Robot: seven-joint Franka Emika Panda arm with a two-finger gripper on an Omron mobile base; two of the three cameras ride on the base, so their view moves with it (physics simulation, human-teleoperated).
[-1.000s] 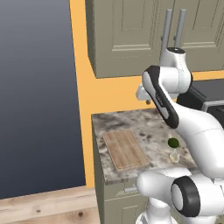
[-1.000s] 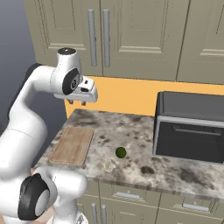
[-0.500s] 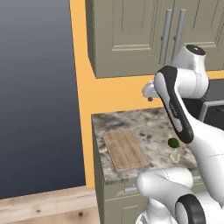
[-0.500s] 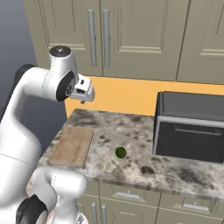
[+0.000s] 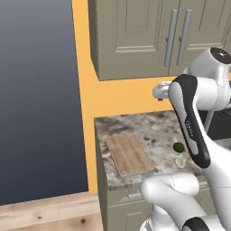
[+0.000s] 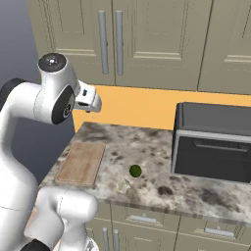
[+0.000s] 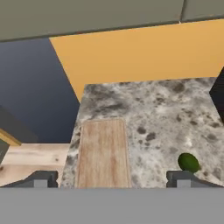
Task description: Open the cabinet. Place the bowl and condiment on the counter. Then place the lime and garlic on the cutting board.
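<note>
Marbled counter (image 6: 162,181), lime (image 6: 135,170) beside cutting board (image 6: 82,163)

Olive-grey cabinet (image 6: 147,39); speckled grey-brown counter (image 6: 162,166); dark green lime (image 6: 135,170).

Glossy white arm (image 5: 194,117) of rounded segments, dark grey joint bands, black cap atop one joint.

Even, flat rendered light, moderately bright, no glare and no clear source. Faint soft shading under the cabinet (image 6: 122,44) and below the counter (image 5: 149,131) edge; almost no cast shadows. Hand view soft and coarse; base views sharper, no edge distortion.
</note>
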